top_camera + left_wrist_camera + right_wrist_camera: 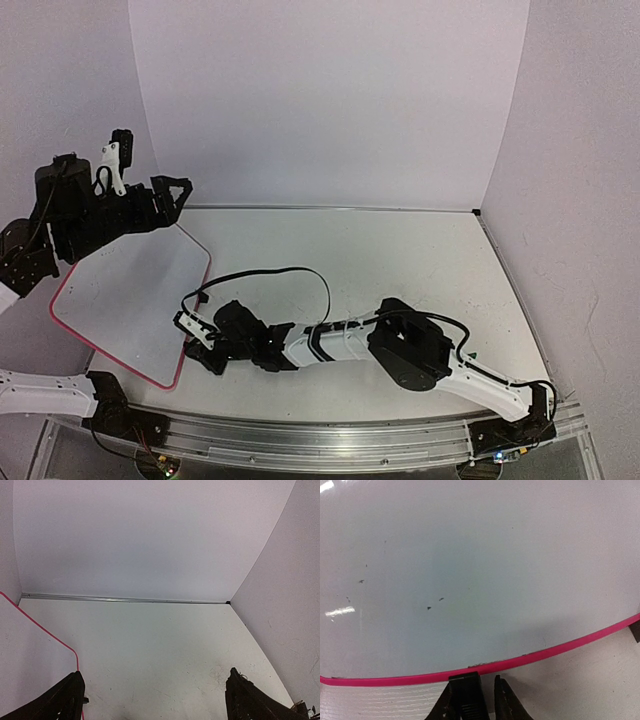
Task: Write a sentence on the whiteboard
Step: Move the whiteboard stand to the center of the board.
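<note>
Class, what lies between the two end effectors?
The whiteboard, in the top view: left end effector by its far edge, right end effector by its near edge.

Table (420, 250): far and right parts bare, passage unobstructed up to the back wall (330, 100) and right wall (580, 200). Right arm (400, 345) lies low across the near centre and bars that strip; its cable (300, 272) loops just beyond. Right gripper (190, 338) sits at the whiteboard (120, 300), on its right rim. Left gripper (172, 197) hangs over the board's far corner; board surface between the two grippers unobstructed from above
</note>
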Tool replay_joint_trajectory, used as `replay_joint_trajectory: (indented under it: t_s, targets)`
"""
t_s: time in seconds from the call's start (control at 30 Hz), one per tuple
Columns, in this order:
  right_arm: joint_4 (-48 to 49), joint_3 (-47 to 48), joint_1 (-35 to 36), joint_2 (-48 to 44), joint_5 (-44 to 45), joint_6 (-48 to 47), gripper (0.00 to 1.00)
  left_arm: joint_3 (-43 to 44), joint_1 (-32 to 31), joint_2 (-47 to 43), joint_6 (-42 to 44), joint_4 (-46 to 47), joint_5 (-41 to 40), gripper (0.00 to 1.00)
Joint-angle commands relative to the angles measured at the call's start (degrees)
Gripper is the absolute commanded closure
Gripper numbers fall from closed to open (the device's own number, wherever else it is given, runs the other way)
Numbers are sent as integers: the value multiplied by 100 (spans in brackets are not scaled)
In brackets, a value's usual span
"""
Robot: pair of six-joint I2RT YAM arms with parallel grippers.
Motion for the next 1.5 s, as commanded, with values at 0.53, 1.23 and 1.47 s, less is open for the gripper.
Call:
replay_joint_trajectory:
  t_s: [0.53,1.23,1.47]
  targets:
    - [325,-2244,27,-1499,1757,86,100,-48,7,368,16,345,-112,0]
    - [124,-6305,-433,-4032,5294,2904,100,133,8,1021,72,934,333,0]
    - [-1280,-6290,-426,-4077,5906,4774,100,-422,7,1116,-206,1159,268,1]
